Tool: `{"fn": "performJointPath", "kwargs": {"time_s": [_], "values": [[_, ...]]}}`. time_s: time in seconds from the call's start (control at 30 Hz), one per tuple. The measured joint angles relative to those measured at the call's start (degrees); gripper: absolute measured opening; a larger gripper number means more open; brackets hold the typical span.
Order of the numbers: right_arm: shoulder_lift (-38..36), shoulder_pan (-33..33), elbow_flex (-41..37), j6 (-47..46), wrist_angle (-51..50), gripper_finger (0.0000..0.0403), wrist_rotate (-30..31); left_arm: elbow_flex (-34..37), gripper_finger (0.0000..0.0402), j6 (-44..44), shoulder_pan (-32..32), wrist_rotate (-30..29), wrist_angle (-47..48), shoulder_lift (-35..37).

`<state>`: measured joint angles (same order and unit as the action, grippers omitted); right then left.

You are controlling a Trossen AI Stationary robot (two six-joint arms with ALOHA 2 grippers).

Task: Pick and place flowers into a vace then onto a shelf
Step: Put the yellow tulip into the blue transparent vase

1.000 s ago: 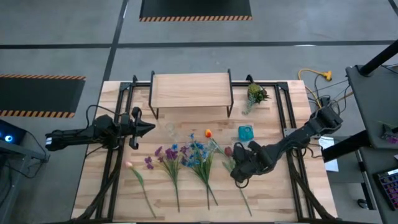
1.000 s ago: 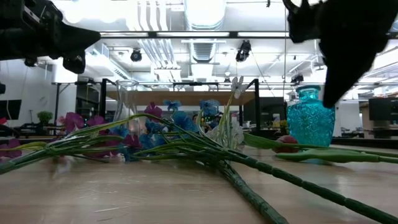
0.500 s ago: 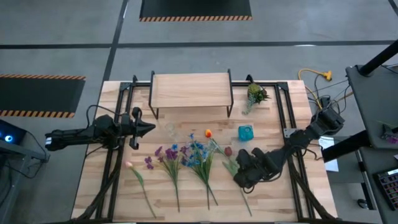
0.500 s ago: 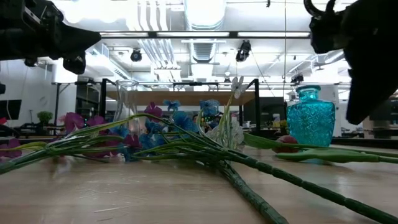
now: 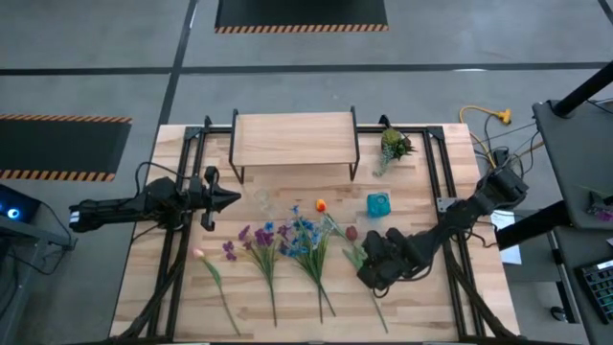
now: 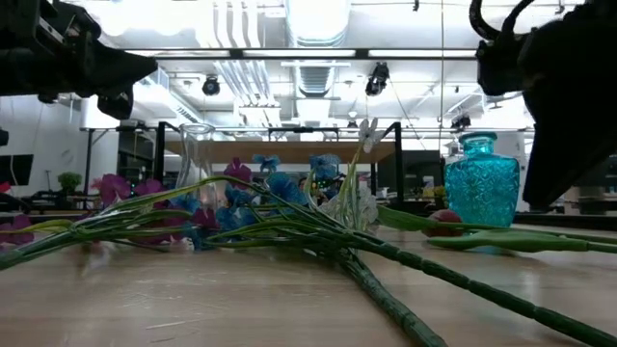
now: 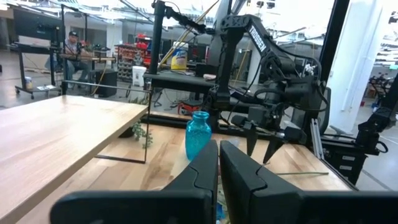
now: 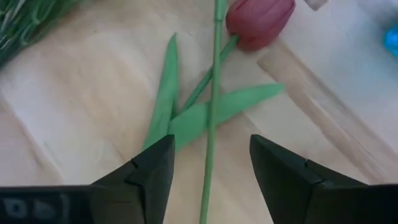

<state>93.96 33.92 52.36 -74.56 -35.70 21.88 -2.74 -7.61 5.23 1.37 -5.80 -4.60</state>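
Observation:
The flowers lie flat in a row on the table, blooms toward the far edge. The dark red tulip lies rightmost, its stem on the wood. My right gripper hovers open above the orange tulip's stem, one finger on each side, without touching it; the high view shows my right gripper near the table's right front. A teal vase and a clear glass vase stand upright. The shelf stands at the far edge. My left gripper waits shut above the left side.
A green spiky sprig stands right of the shelf. Black metal frame rails run along both table sides. Bare wood lies between the flowers and the near edge. A person sits far off in the room.
My right gripper has come down a little and opened wider above the tulip stem. The flowers and vases have kept their places.

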Motion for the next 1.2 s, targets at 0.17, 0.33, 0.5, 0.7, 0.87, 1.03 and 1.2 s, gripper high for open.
{"fn": "performJointPath", "kwargs": {"time_s": [0.17,0.33,0.5,0.7,0.87,1.03,1.2], "values": [[2.2,-0.5,0.1,0.3,0.3,0.0192,5.7,0.0,0.0000,0.0,0.0,0.0,0.1,0.1],[3.6,-1.2,0.3,2.4,0.6,0.0191,6.5,0.0,0.0000,0.0,0.0,0.0,0.0,0.0],[4.7,-1.7,0.3,4.0,0.6,0.0191,5.7,0.0,0.0000,0.0,0.0,0.0,0.0,0.0],[4.7,-1.7,0.5,4.1,0.8,0.0189,5.2,0.0,0.0000,0.0,0.0,0.0,0.0,0.0],[5.0,-1.7,0.4,4.1,0.7,0.0177,4.8,0.0,0.0000,0.0,0.0,0.0,0.0,0.0],[5.0,-1.7,0.4,4.1,0.8,0.0159,4.6,0.0,0.0000,0.0,0.0,0.0,0.0,0.0],[5.0,-1.7,0.4,4.1,1.0,0.0134,3.1,0.0,0.0000,0.0,0.0,0.0,0.0,0.0]]}}
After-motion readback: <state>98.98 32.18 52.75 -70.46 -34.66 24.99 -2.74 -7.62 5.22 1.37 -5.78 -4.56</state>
